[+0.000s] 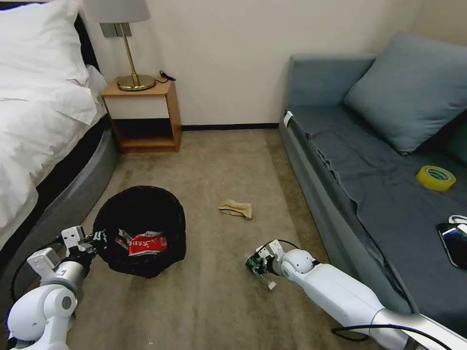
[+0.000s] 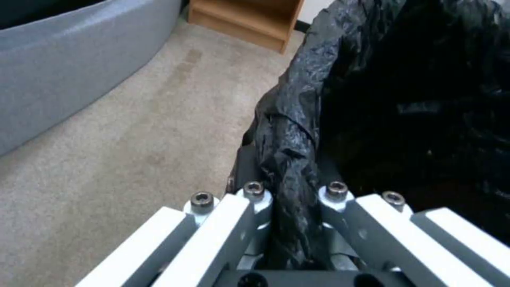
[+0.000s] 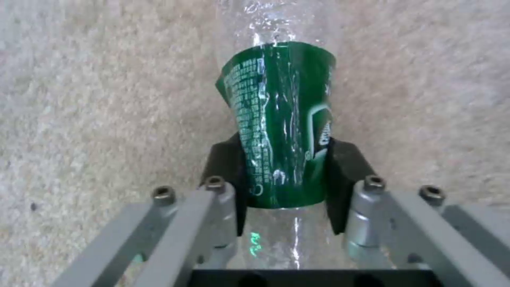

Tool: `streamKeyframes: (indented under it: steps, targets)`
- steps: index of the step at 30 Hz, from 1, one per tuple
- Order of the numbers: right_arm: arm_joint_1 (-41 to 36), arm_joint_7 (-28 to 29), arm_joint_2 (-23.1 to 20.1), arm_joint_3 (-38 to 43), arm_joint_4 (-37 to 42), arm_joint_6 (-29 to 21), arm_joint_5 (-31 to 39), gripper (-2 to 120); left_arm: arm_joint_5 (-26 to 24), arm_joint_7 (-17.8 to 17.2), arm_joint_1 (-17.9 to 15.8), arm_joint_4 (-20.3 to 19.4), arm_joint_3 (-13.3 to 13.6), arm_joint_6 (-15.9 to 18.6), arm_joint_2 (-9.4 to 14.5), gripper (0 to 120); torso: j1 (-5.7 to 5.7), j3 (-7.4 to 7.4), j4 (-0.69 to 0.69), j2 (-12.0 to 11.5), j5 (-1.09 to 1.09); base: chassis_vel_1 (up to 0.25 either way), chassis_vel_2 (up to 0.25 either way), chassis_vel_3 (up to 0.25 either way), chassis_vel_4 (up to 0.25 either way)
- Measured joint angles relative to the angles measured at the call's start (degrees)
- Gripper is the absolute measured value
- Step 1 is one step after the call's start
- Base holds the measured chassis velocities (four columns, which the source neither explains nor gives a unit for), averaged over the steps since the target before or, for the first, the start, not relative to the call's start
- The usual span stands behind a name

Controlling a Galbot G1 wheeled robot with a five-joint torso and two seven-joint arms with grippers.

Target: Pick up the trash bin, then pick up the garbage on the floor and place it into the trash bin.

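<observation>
Left pincer (image 1: 99, 239) clamped on bin (image 1: 141, 228) rim, right pincer (image 1: 258, 266) clenched around bottle (image 3: 281, 135) just above carpet (image 1: 219, 160). Mid-pickup; next, probably carry over bin, release.

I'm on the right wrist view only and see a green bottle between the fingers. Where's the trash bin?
Observer: The trash bin is on the carpet beside the bed, with the left gripper shut on its bag-lined rim.
Operator: Anything in it?
Observer: A red-and-white wrapper lies inside.
Operator: Any litter left on the floor?
Observer: Crumpled tan paper lies beyond the right gripper, which holds the green bottle.
</observation>
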Motion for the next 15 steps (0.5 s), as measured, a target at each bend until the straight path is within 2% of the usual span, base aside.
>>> streamKeyframes:
  steps: [6, 8, 10, 13, 14, 15]
  targets:
    - [-0.7, 2.2, -0.9, 4.2, 3.9, 0.9, 0.3, 16, 0.0, -0.1, 0.1, 0.0, 0.0, 0.1, 0.0, 4, 0.00, 0.00, 0.00, 0.0, 0.00, 0.000, 0.000, 0.000, 0.000]
    - [-0.6, 4.2, -3.2, 7.4, 9.4, 1.6, 1.6, 16, -0.1, -0.3, 0.1, 0.0, 0.6, 0.3, 0.1, 4, 0.00, 0.00, 0.01, 0.0, 0.00, 0.000, 0.000, 0.000, 0.000]
    - [-0.6, 4.6, -3.7, 8.1, 10.7, 1.6, 1.9, 16, -0.2, -0.3, 0.1, 0.0, 0.8, 0.4, 0.1, 4, 0.00, 0.00, 0.01, 0.0, -0.01, 0.000, 0.000, 0.000, 0.000]
    - [-0.6, 7.4, -5.9, 11.7, 18.1, 1.6, 5.3, 16, -1.1, -0.7, -0.1, 0.2, 1.8, 1.1, 0.0, 4, 0.00, 0.00, 0.00, 0.0, 0.01, 0.000, 0.000, 0.000, 0.000]
    - [-0.6, 8.9, -7.5, 13.8, 22.7, 2.1, 8.1, 16, -1.7, -1.0, -0.2, 0.5, 2.6, 1.5, -0.1, 4, 0.00, -0.01, 0.00, 0.0, -0.03, 0.000, 0.000, 0.000, 0.000]
    - [-0.6, 8.9, -7.5, 13.8, 22.7, 2.1, 8.1, 16, -1.7, -1.0, -0.2, 0.5, 2.6, 1.5, -0.1, 4, 0.00, -0.01, 0.00, 0.0, -0.03, 0.000, 0.000, 0.000, 0.000]
